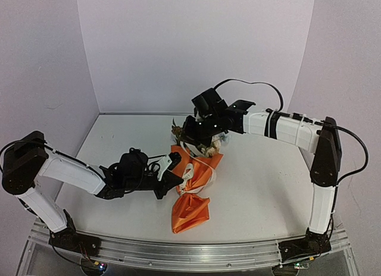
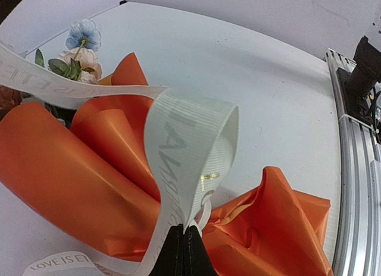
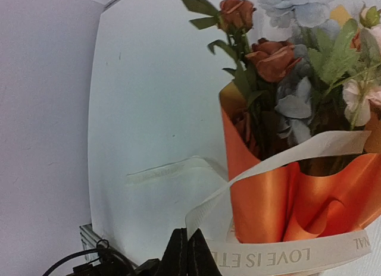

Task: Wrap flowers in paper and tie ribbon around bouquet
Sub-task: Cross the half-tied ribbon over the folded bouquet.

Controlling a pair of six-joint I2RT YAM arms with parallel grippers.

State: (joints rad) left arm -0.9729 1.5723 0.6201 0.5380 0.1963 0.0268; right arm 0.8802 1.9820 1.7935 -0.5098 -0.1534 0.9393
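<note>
A bouquet (image 1: 201,176) of glossy bright orange paper (image 2: 53,163), rolled into a cone with a pinched waist and a crumpled, flared tail, lies on the matte white surface (image 1: 268,187) between the two arms. Its long axis runs from the near edge toward the back wall, with the blossoms at the far end. The cone holds small artificial flowers (image 3: 280,56): rust-orange rosebuds, pale blue and cream petals, and jagged green leaves. A narrow cream-white ribbon (image 2: 190,139) of ribbed fabric, printed with grey lettering, loops floppily across the paper. The left end effector (image 2: 183,246) is closed, pinching a fold of that ribbon beside the waist. The right end effector (image 3: 187,249), near the blossoms, is closed too and seems to nip the ribbon, though its tips sit right at the frame's edge.
</note>
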